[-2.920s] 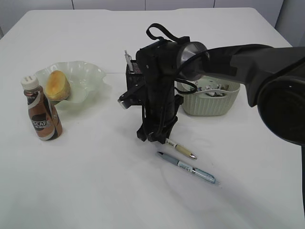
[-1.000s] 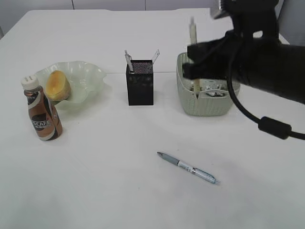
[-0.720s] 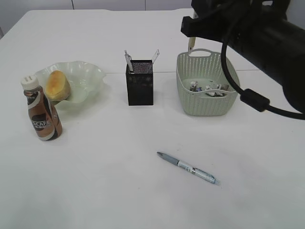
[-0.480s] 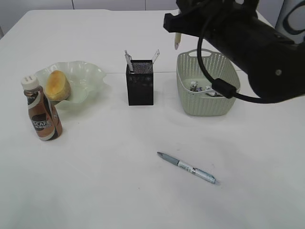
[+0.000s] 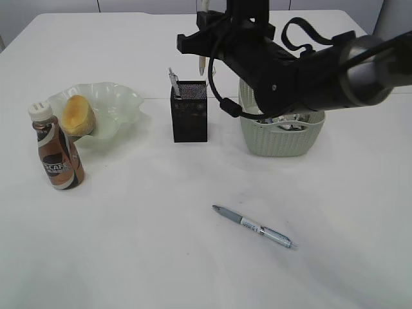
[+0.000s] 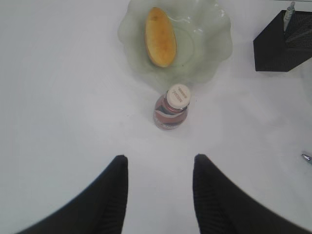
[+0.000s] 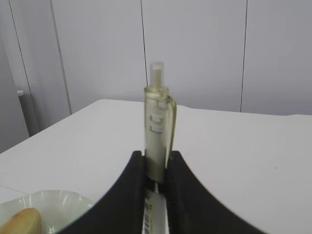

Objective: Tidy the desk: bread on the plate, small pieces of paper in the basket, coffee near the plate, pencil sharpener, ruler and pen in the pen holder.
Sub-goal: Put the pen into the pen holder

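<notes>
Right, R gripper (image 7: 155, 168) pinches a cream pen (image 5: 203, 63) upright, tip down, just above the holder (image 5: 190, 111) (ruler and another pen already in it). To do it well: centre the tip over free mesh opening, clear of the contents, lower till it's inside, then let go. L gripper (image 6: 158, 190) hangs spread and empty over the desk (image 5: 129, 244) near the coffee (image 6: 171, 107); bread (image 6: 160, 36) on plate (image 6: 214, 58), 2nd pen (image 5: 254, 226) lies on desk.

Open desk (image 5: 161, 238) around lone pen (image 5: 254, 226)
</notes>
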